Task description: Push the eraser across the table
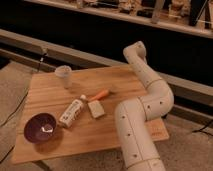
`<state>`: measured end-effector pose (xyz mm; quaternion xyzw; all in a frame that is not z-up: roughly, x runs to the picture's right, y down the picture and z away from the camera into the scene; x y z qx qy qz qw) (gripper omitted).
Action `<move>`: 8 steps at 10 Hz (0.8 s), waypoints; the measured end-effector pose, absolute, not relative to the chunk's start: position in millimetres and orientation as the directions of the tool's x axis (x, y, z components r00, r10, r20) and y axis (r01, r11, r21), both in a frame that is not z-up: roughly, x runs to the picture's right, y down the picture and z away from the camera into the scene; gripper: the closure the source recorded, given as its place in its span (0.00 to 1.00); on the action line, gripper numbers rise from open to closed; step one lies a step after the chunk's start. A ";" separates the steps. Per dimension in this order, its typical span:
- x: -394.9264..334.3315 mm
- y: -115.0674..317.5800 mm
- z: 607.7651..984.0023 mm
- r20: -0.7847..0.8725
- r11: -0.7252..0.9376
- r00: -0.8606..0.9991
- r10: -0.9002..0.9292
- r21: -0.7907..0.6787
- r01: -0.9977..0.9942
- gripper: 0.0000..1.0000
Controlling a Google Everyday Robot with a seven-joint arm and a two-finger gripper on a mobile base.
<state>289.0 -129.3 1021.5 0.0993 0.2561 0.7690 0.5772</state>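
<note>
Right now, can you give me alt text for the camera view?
A pale eraser lies mid-table between a white tube and an orange stick, with a dark bowl and a cup nearby. The white arm bends above the far edge; its claw is out of sight.

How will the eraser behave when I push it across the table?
The eraser lies flat, low and blocky, so it will probably slide, not roll or tip. The plank table looks smooth; it may still drag or pivot. The tube close beside it could get bumped. The gripper is out of sight, behind the raised arm.
</note>
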 end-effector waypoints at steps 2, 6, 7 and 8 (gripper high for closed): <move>280.8 -137.1 1015.0 -0.139 -0.200 -0.313 0.940 0.518 -0.832 0.99; 262.3 -132.5 1006.7 -0.212 -0.147 -0.288 0.934 0.507 -0.849 0.80; 264.0 -132.1 1006.6 -0.212 -0.148 -0.290 0.933 0.508 -0.849 0.66; 261.5 -132.5 1007.3 -0.213 -0.146 -0.287 0.934 0.506 -0.850 0.56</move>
